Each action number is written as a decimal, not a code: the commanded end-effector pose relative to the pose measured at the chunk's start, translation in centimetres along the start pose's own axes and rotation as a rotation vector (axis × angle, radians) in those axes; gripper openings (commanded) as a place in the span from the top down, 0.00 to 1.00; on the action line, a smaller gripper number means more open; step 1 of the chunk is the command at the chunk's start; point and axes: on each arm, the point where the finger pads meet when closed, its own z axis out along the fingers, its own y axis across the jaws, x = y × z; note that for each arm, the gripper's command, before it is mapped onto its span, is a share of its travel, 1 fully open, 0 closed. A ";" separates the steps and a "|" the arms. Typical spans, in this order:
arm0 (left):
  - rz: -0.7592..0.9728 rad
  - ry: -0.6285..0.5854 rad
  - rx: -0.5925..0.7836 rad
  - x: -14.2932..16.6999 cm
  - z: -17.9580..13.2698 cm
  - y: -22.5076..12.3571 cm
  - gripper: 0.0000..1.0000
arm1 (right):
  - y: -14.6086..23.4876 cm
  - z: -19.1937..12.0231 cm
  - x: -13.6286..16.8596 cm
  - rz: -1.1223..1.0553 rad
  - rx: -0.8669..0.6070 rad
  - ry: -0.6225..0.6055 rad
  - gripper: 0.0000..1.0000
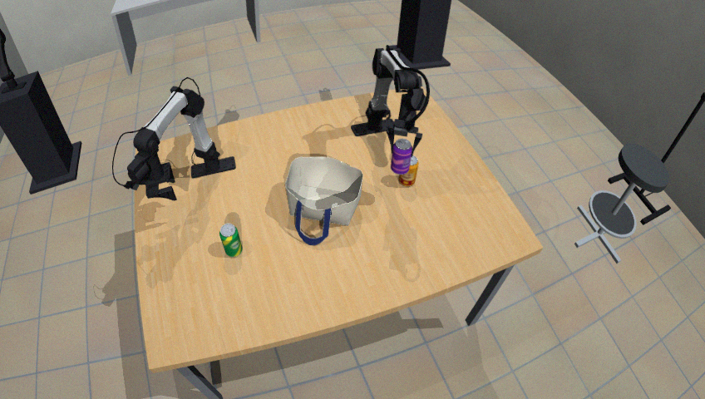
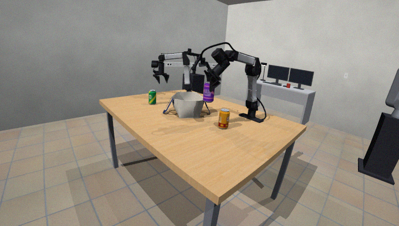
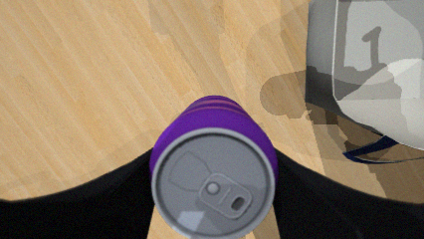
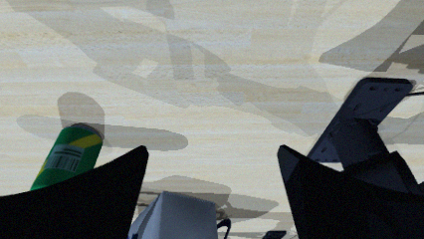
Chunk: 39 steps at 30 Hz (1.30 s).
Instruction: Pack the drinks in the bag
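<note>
My left gripper [image 1: 403, 154] [image 2: 211, 85] [image 3: 214, 147] is shut on a purple can [image 1: 400, 163] [image 2: 208, 95] [image 3: 214, 184], held upright above the table beside the bag. An orange can [image 1: 407, 178] [image 2: 223, 119] stands on the table, partly hidden behind the purple one in the top view. A green can [image 1: 232, 243] [image 2: 152, 97] [image 4: 62, 161] stands on the bag's other side. The canvas bag [image 1: 340, 215] [image 2: 187, 108] [image 3: 318, 45] [image 4: 186, 219] stands open with walls up; no can shows inside. My right gripper [image 1: 168, 188] [image 2: 163, 81] [image 4: 212, 148] is open and empty, raised above the table.
The wooden table [image 1: 346, 291] [image 2: 173, 145] carries both arm bases. A blue handle [image 1: 313, 241] [image 2: 168, 107] [image 3: 370, 151] hangs outward from the bag onto the table side facing the top camera. Another handle [image 2: 207, 108] spreads out on the opposite side.
</note>
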 end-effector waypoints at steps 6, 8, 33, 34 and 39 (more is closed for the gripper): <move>0.021 -0.199 -0.077 -5.3 -2.2 -0.1 0.26 | 0.4 -1.4 -0.5 0.000 -0.040 -0.064 0.00; 0.030 -0.199 -0.081 -5.1 -2.4 0.8 0.26 | 0.4 -1.4 -0.5 0.000 -0.040 -0.064 0.00; 0.011 -0.233 -0.070 -7.4 -1.9 -3.4 0.26 | 0.4 -1.4 -0.5 0.000 -0.040 -0.064 0.00; 0.009 -0.234 -0.070 -7.5 -1.8 -3.6 0.26 | 0.4 -1.4 -0.5 0.000 -0.040 -0.064 0.00; -0.002 -0.212 -0.067 -7.3 -0.7 -4.1 0.26 | 0.4 -1.4 -0.5 0.000 -0.040 -0.064 0.00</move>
